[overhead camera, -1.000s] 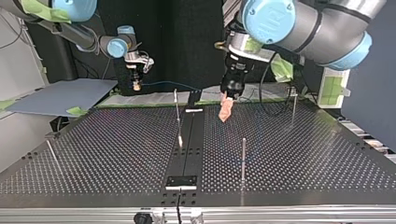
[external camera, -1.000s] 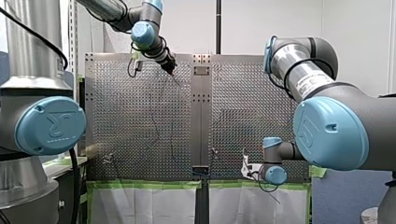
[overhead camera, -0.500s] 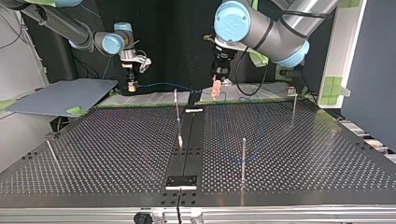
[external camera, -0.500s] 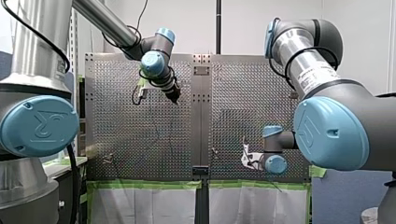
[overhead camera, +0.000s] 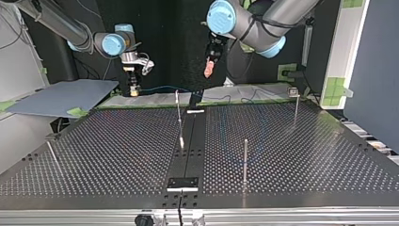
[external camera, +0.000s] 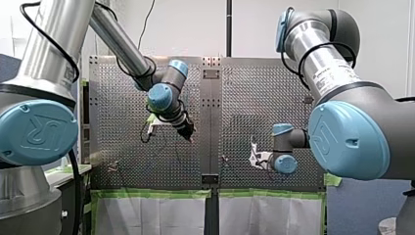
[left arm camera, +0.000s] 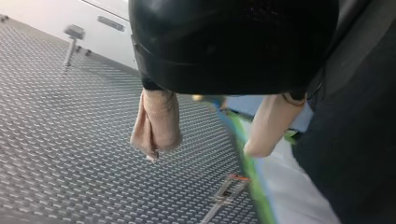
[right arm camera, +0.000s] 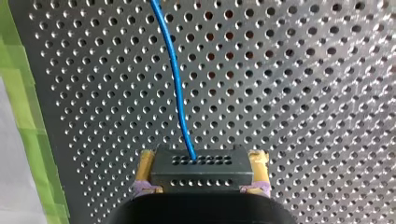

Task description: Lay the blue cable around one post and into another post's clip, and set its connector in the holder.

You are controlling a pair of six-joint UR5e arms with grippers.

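Observation:
The blue cable runs out of a black connector over the perforated table. My right gripper is shut on that connector, with a yellow pad on each side. In the top view my right gripper hangs at the far left edge of the table, and the blue cable trails toward the middle. My left gripper is open, beige fingers apart and nothing between them. It hovers high over the table's far edge.
Thin posts stand on the table: one near the centre strip, one nearer the camera, one with a clip on top at the right, and a leaning one at the left. A black holder plate sits at the front middle.
My left arm has lifted off the table and drawn back toward its far edge in the top view, its gripper still open. My right gripper has kept the connector and moved a short way.

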